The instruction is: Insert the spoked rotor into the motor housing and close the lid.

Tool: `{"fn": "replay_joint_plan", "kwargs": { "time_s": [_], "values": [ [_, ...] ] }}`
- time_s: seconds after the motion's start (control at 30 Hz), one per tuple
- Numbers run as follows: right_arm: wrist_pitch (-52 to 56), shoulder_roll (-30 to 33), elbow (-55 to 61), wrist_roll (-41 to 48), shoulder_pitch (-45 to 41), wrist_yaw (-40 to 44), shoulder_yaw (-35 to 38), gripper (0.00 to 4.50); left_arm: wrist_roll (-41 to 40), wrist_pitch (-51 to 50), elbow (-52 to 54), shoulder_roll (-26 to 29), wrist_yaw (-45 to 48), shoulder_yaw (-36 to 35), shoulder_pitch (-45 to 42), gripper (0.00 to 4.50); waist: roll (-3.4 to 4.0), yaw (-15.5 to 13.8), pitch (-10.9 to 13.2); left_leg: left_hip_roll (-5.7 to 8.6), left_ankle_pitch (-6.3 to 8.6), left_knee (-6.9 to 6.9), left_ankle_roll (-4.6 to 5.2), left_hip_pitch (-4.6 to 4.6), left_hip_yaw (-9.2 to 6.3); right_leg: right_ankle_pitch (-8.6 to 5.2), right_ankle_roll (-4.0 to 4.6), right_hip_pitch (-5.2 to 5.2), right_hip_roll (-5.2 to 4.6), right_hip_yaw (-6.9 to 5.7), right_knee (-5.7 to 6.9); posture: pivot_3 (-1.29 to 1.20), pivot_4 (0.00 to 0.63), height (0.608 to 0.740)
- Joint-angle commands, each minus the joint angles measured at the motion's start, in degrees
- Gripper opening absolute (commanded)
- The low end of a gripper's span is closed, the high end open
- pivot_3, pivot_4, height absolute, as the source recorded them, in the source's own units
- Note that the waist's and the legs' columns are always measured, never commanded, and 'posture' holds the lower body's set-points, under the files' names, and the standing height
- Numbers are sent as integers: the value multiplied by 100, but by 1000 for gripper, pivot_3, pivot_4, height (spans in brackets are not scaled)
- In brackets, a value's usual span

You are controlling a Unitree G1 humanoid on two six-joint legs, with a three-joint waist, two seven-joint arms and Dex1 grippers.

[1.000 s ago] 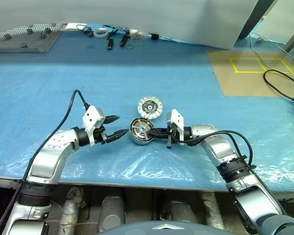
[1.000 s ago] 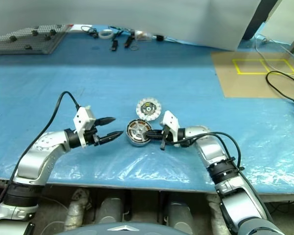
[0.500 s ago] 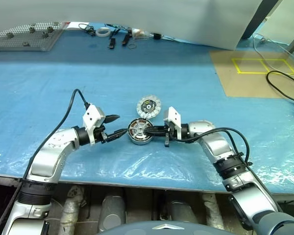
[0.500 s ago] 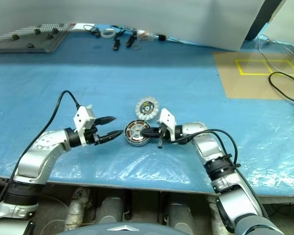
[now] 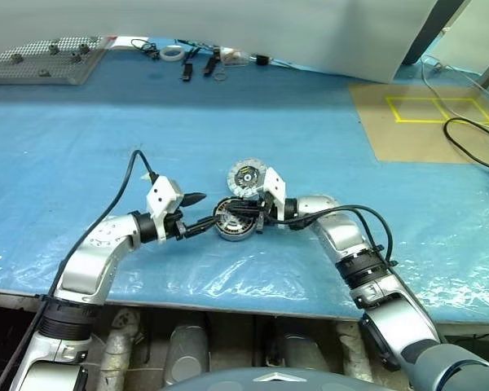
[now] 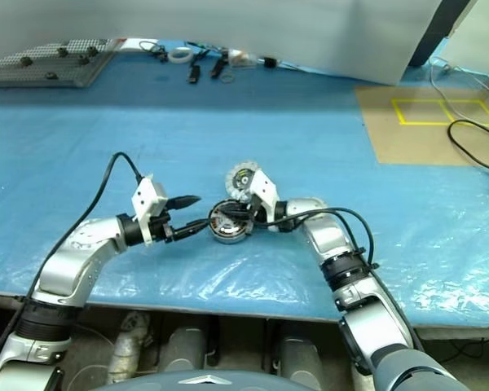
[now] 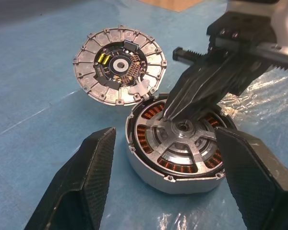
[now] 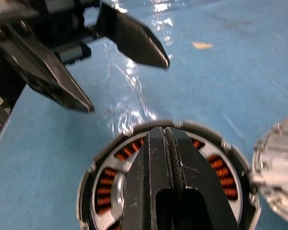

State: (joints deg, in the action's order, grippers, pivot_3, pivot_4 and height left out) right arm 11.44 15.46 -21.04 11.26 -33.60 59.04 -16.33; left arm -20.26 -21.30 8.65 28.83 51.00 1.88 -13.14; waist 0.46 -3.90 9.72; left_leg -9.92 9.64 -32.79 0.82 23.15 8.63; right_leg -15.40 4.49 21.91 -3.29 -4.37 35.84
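- Near the front edge of the table (image 5: 81, 155), about mid-width, the right gripper (image 7: 169, 113) has its two black fingers pressed together, with nothing between them. The closed tip hovers above the spoked rotor (image 7: 182, 139), just beside its centre hub.
- Just to the left of it, the left gripper (image 5: 204, 212) has its fingers spread wide. They both stand to the left of the motor housing (image 7: 149, 165), close to its wall; I cannot tell if they touch it.
- The spoked rotor sits inside the motor housing, with the copper windings visible around it and between its spokes. It looks almost level, so I judge that the insertion is nearly or fully done.
- The lid (image 7: 117, 64) lies flat on the table, just behind the motor housing toward the far edge. Its rim is very close to the housing rim, and its circuit side faces up. It is not yet on the housing.
- What could go wrong: if the closed tip presses off-centre, it may tilt the spoked rotor and jam it in the bore, or slip from the smooth spoke into the windings and scratch them.
- The motor housing stands on a slippery plastic sheet (image 5: 391, 252); a sideways push could slide it against the lid if the left fingers do not hold it.
- No brand, label or readable writing can be made out on any part.
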Motion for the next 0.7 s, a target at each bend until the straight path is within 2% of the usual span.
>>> {"fn": "replay_joint_plan", "kwargs": {
  "time_s": [0.03, 0.27, 0.47, 0.7],
  "values": [
    [-60, 15, -24, -135, 6, 19, -35, 0, -121, 21, 106, 37, 35, -75, -96, 3477, 0, 1, 0, -1, 0, 0, 0, -2, 0, 0, 0, -2, 0, 0, 1, 0, 150, 740],
    [138, -32, 328, 32, -32, 0, 125, 0, -146, 73, 52, 109, 94, -92, -37, 3477, 0, 4, 0, -2, 0, 0, 0, -4, 0, 0, 0, -2, 1, 0, 2, 0, 150, 740],
    [721, 231, 1222, 473, -90, 169, 449, 0, -182, 125, -240, 15, 25, -165, -282, 3477, 1, -16, 0, -1, 0, 0, 0, -1, 0, 0, 0, 0, 1, 0, 2, 0, 150, 740],
    [1328, 452, 1930, 806, 117, 226, 565, 0, 201, 549, -1578, -258, -425, -178, -1171, 3477, 0, -12, 0, -1, 0, -1, 1, -3, -1, 1, -2, -2, 1, 0, 3, 0, 150, 740]
  ]
}}
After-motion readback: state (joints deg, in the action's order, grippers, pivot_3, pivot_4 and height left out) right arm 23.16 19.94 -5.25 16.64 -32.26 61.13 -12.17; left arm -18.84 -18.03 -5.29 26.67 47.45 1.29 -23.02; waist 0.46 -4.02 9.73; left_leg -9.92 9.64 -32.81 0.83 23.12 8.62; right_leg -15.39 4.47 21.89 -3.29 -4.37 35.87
